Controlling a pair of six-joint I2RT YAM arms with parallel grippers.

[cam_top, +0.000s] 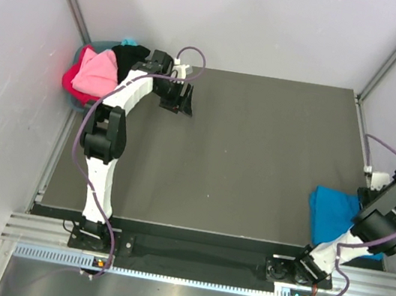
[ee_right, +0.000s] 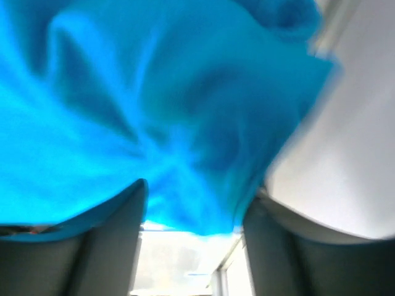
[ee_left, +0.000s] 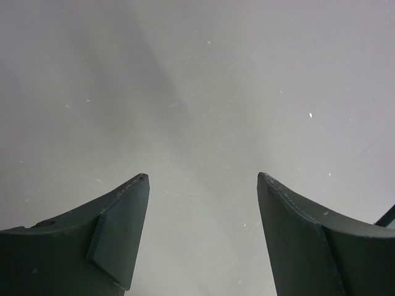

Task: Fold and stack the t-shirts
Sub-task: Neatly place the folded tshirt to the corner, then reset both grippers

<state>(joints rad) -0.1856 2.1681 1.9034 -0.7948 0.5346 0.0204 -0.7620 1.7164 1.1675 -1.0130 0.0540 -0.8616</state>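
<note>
The blue t-shirt [cam_top: 330, 210] lies folded at the near right of the table [cam_top: 257, 158], against the right gripper [ee_right: 199, 187], whose jaws stand partly apart. The left gripper [cam_top: 178, 100] hangs spread wide, empty, over the table.

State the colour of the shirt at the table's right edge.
Bright blue cloth t-shirt; best in right wrist view.

I see the pile of t-shirts [cam_top: 96, 74] in the basket [cam_top: 102, 45], upper left of the top view, just off the worktop [cam_top: 256, 165] corner. My left claw [cam_top: 178, 99] sits right of it, over the worktop. One t-shirt [cam_top: 332, 212] lies at the worktop's right edge, lower right, partly under my right arm [cam_top: 380, 216].
</note>
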